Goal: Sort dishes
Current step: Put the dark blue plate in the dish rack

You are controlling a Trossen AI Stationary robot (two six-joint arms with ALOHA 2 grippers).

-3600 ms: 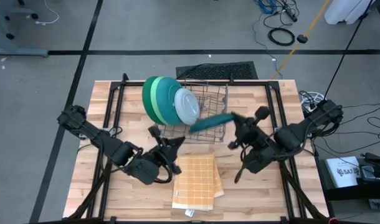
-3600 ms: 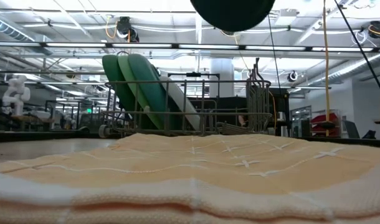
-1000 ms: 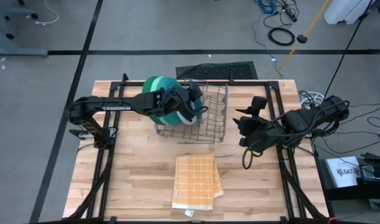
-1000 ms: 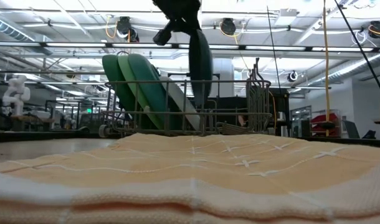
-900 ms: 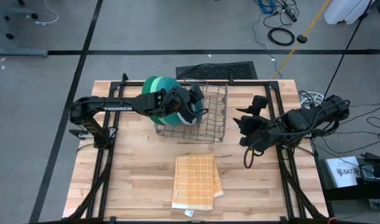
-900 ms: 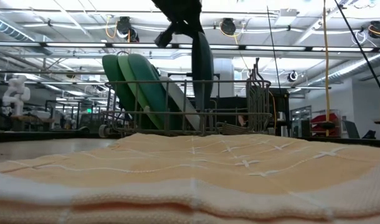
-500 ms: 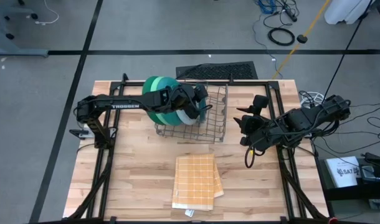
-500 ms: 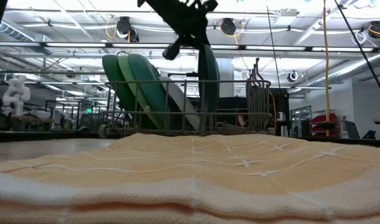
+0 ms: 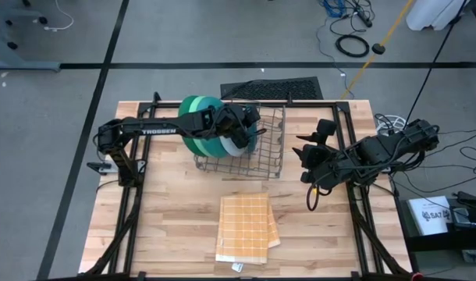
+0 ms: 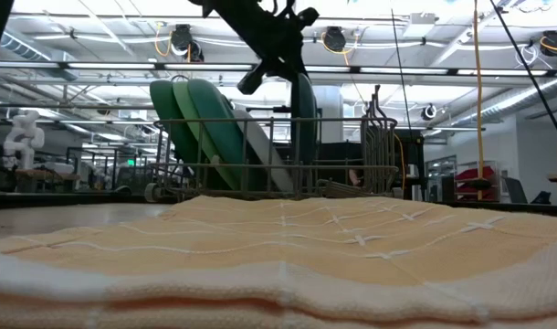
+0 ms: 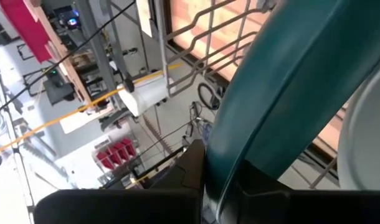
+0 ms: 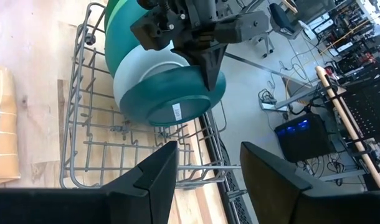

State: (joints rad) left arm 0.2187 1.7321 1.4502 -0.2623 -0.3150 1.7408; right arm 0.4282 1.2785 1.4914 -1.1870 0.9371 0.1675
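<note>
The dark teal plate (image 10: 303,128) stands on edge in the grey wire rack (image 9: 263,160), to the right of the other plates. My left gripper (image 10: 280,50) is shut on its top rim. The light green and mid green plates (image 9: 193,117), the teal plate (image 10: 219,123) and the pale blue-grey plate (image 12: 137,78) lean side by side in the rack's left part, their lower rims in its wires. My right gripper (image 9: 302,160) is open and empty to the right of the rack. My left gripper pinches the dark teal plate's upper rim (image 12: 213,78) between its two fingers, one on each face. The fingers come from above, slanting in from the table's left. The plate stands nearly upright with its lower part down inside the rack.
The square orange-yellow checked cloth (image 9: 244,226) lies on the table near the front edge, in front of the rack. The rack's right part (image 12: 90,155) holds no plates. Dark frame rails (image 9: 136,179) run along the table's left and right sides.
My left gripper has gone well toward the table's back edge and down, tipping so that it now slants in from the left. The dark teal plate has gone lower into the rack with it and stays upright.
</note>
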